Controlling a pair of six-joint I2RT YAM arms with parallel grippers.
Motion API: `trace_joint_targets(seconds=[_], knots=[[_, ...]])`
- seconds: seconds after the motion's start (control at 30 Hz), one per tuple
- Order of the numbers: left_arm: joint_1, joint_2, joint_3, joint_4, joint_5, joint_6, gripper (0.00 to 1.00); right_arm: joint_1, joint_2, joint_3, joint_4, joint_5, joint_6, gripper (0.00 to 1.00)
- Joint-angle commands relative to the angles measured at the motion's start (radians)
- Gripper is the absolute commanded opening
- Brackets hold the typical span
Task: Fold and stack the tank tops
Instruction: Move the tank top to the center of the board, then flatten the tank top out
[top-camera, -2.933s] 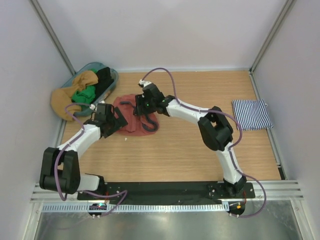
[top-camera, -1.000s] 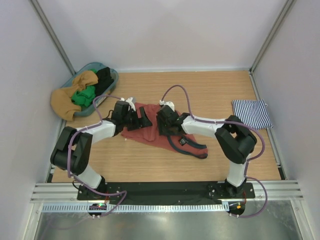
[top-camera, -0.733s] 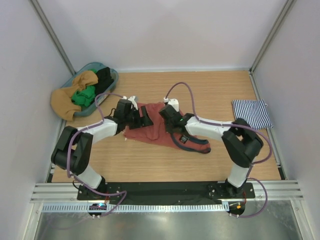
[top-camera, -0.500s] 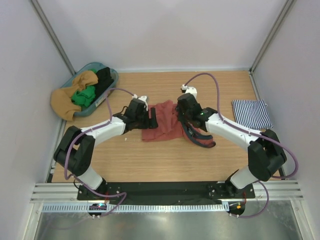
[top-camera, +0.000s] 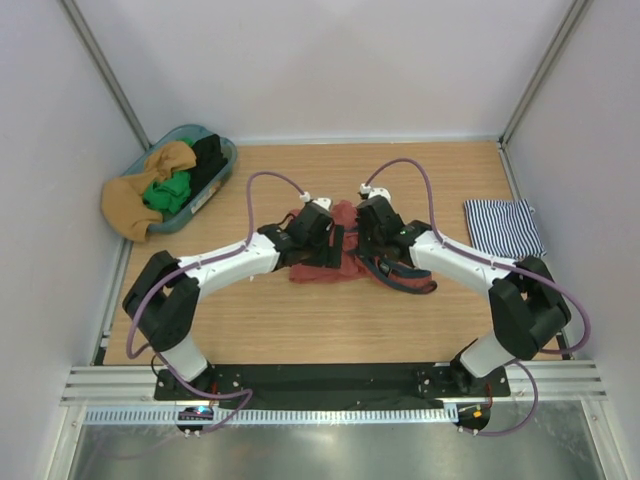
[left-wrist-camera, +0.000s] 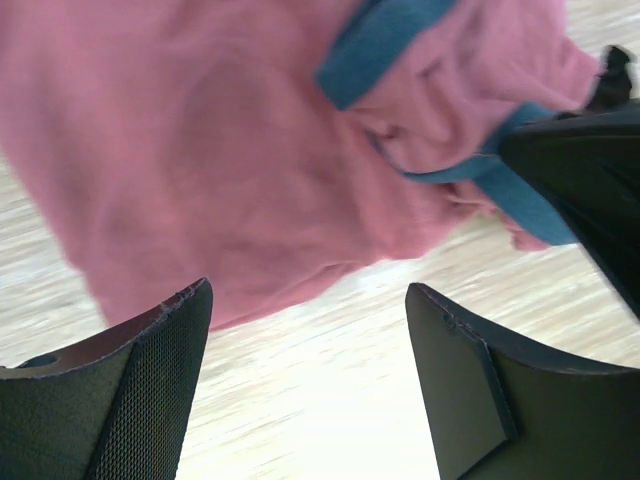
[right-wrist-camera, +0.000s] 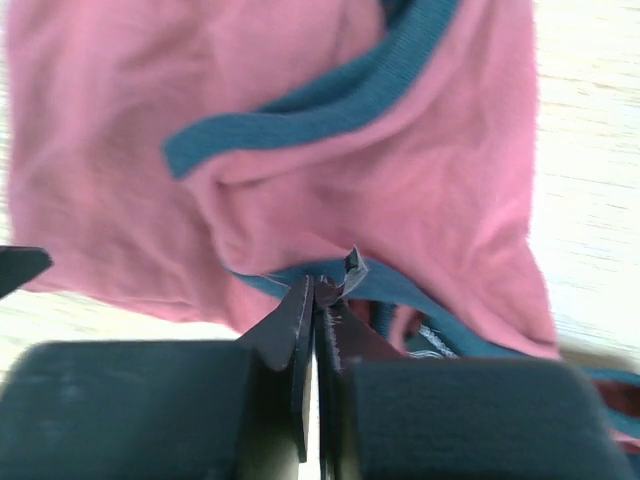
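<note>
The rust-red tank top (top-camera: 325, 250) lies bunched at the table's middle, its navy trim (top-camera: 405, 280) trailing to the right. In the right wrist view my right gripper (right-wrist-camera: 322, 290) is shut on the navy trim (right-wrist-camera: 340, 275) of the red top (right-wrist-camera: 300, 150). My right gripper (top-camera: 368, 240) sits at the top's right side. My left gripper (top-camera: 325, 243) is open and empty just at the cloth's left side; its wrist view shows the red top (left-wrist-camera: 220, 150) beyond the spread fingers (left-wrist-camera: 150, 370), apart from them. The striped tank top (top-camera: 503, 228) lies folded at the right edge.
A teal basket (top-camera: 215, 170) at the far left holds mustard, green and black clothes, the mustard one (top-camera: 128, 200) spilling over its rim. Bare wooden table (top-camera: 330, 320) lies in front of the red top. Grey walls close in both sides.
The right arm dragged the red top from near the basket to the middle, where it lies bunched. The left gripper still stands open.
</note>
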Motion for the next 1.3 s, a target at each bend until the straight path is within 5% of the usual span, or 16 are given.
trace_joint_targets(seconds=[0.0,0.1,0.37,0.47,0.53,0.6,0.63,0.83,1.17,1.2,1.27], knots=[[-0.014,0.052,0.072,-0.050,-0.048,-0.049,0.79,-0.024,-0.060,-0.035,0.039,-0.011,0.005,0.10],[-0.014,0.063,0.073,-0.064,-0.100,-0.080,0.79,-0.027,-0.057,-0.060,0.076,-0.060,0.002,0.39],[0.046,-0.019,-0.031,-0.003,-0.050,-0.112,0.79,-0.029,0.009,-0.052,0.119,-0.092,0.002,0.55],[0.060,-0.028,-0.048,-0.004,-0.042,-0.108,0.79,-0.027,0.015,-0.040,0.113,-0.065,-0.001,0.55],[0.066,-0.034,-0.057,-0.006,-0.042,-0.103,0.79,-0.029,0.024,-0.029,0.093,-0.033,-0.004,0.36],[0.067,-0.040,-0.060,-0.007,-0.042,-0.100,0.79,-0.027,0.020,-0.017,0.081,-0.011,-0.003,0.05],[0.067,-0.042,-0.060,-0.010,-0.044,-0.097,0.79,-0.027,0.008,-0.017,0.070,0.013,-0.001,0.01],[0.070,-0.083,-0.042,-0.055,-0.055,-0.082,0.79,-0.029,-0.144,0.061,-0.013,0.040,0.005,0.01],[0.081,-0.391,-0.069,-0.121,-0.122,-0.137,0.80,-0.033,-0.106,1.060,-0.402,-0.155,-0.038,0.02],[0.081,-0.404,-0.069,-0.137,-0.119,-0.138,0.80,-0.033,-0.088,1.107,-0.486,-0.160,-0.046,0.18],[0.081,-0.416,-0.060,-0.179,-0.108,-0.138,0.80,-0.033,-0.065,1.101,-0.533,-0.174,-0.063,0.27]])
